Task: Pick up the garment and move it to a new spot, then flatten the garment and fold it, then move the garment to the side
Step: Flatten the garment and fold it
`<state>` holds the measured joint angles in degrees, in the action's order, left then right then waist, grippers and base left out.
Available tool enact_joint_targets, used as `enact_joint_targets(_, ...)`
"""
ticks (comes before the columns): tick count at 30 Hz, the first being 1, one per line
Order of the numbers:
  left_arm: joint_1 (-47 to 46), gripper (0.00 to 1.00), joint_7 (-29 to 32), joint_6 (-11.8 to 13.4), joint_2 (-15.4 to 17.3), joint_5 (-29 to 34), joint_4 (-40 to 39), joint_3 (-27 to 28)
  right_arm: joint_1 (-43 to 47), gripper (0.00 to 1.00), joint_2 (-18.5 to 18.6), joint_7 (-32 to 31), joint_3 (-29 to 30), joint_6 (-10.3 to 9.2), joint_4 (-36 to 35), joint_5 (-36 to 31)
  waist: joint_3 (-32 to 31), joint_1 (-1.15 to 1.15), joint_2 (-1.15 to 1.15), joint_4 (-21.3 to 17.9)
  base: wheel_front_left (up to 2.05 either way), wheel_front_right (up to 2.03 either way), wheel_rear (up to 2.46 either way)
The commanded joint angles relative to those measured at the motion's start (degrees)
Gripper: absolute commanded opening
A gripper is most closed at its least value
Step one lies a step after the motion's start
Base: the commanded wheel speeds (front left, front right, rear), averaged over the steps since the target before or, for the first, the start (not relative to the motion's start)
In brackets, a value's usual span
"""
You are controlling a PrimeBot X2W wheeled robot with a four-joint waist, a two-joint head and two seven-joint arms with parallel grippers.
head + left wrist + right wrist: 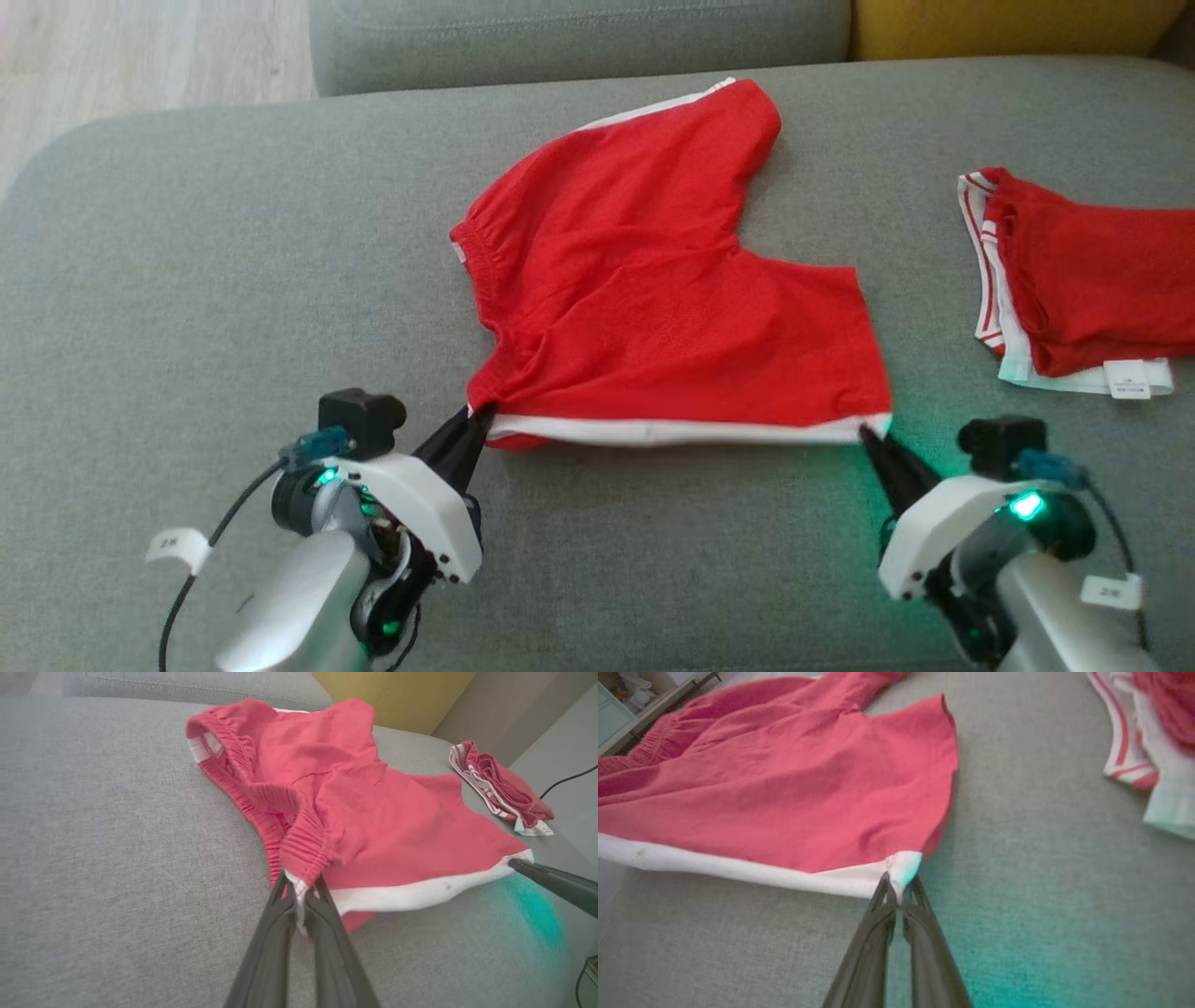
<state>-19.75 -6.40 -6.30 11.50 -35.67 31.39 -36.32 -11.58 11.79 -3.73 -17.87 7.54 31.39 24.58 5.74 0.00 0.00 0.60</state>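
- The left gripper [478,418] reaches in from the lower left of the head view. Its pale forearm is low over the grey sofa cushion [187,280], and the dark fingers slant up and to the right.
- Its jaws are pressed together on the red shorts [653,299], pinching the near left corner. The left wrist view [301,891] shows the gathered elastic waistband meeting the white side band there.
- The right gripper [868,431] comes in from the lower right as a mirror of the left, with its fingers slanting up and to the left.
- Its jaws are clamped on the near right corner of the shorts, and the right wrist view [901,882] shows the white tip nipped between them.
- The shorts lie spread on the middle of the cushion. The white band along their near edge runs almost straight from one gripper to the other, and one leg points away toward the backrest.
- A second red-and-white garment [1092,280] lies folded well apart to the right, with its label facing out.
- A yellow cushion [1008,23] sits behind at the far right.
- Green light from the right wrist tints the fabric near it.
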Motion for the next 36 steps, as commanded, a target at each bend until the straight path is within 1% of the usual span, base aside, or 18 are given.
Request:
enact_joint_targets(1,-2.8,0.0,-0.4,0.4,1.5,-0.5,-2.2,2.2,-2.7,0.0,1.7,1.8,-0.7,-0.05,-2.5,-0.6,-0.6,0.0,0.0,0.0,0.0,0.0,0.0)
enact_joint_targets(5,-2.7,0.0,-0.4,0.6,1.8,-2.0,-4.6,3.4,-4.5,0.0,3.7,4.7,-0.6,-0.05,-5.4,-1.9,-2.3,0.0,0.0,0.1,0.0,0.0,0.0)
enact_joint_targets(9,-3.6,0.0,0.4,1.4,2.8,-2.6,-9.5,4.5,-6.8,0.0,5.9,7.0,-0.3,-0.05,-9.7,-3.4,-4.2,0.0,0.0,0.2,0.0,0.0,0.0)
enact_joint_targets(12,-4.9,0.0,0.9,4.0,4.0,-1.6,-14.9,5.7,-8.9,0.0,7.7,8.8,0.3,-0.05,-13.4,-5.1,-6.1,0.0,0.0,0.3,0.0,0.0,0.0)
enact_joint_targets(14,-5.8,0.0,1.9,5.6,4.6,-1.3,-19.3,6.4,-10.0,0.0,8.2,9.9,1.7,-0.05,-16.2,-5.7,-7.2,0.0,0.0,0.4,0.0,0.0,0.0)
enact_joint_targets(20,-9.0,0.0,7.6,9.8,6.8,-0.4,-32.5,7.9,-11.4,0.0,8.9,11.0,6.7,-0.05,-26.1,-8.7,-9.9,0.0,0.0,1.0,0.0,0.0,0.0)
enact_joint_targets(25,-12.6,0.0,12.3,13.4,9.1,1.0,-42.3,10.0,-11.2,0.0,8.2,7.3,11.1,-0.05,-35.0,-10.9,-10.6,0.0,0.0,1.2,0.0,0.0,0.0)
enact_joint_targets(28,-14.7,0.0,15.7,14.7,10.4,1.7,-45.6,10.5,-11.0,0.0,7.4,3.7,13.1,-0.05,-39.5,-12.0,-10.4,0.0,0.0,1.2,0.0,0.0,0.0)
enact_joint_targets(31,-16.7,0.0,19.4,14.8,12.3,2.5,-45.6,10.1,-11.3,0.0,6.8,0.3,14.2,-0.05,-42.4,-12.4,-9.5,0.0,0.0,1.2,0.0,0.0,0.0)
enact_joint_targets(32,-16.7,0.0,19.4,14.8,12.3,2.5,-45.6,10.1,-11.3,0.0,6.8,0.3,14.2,-0.05,-42.4,-12.4,-9.5,0.0,0.0,1.2,0.0,0.0,0.0)
enact_joint_targets(36,-19.7,0.0,23.4,13.2,13.3,2.3,-42.0,8.6,-14.0,0.0,7.3,-3.8,13.4,-0.05,-42.4,-12.1,-7.0,0.0,0.0,0.9,0.0,0.0,0.0)
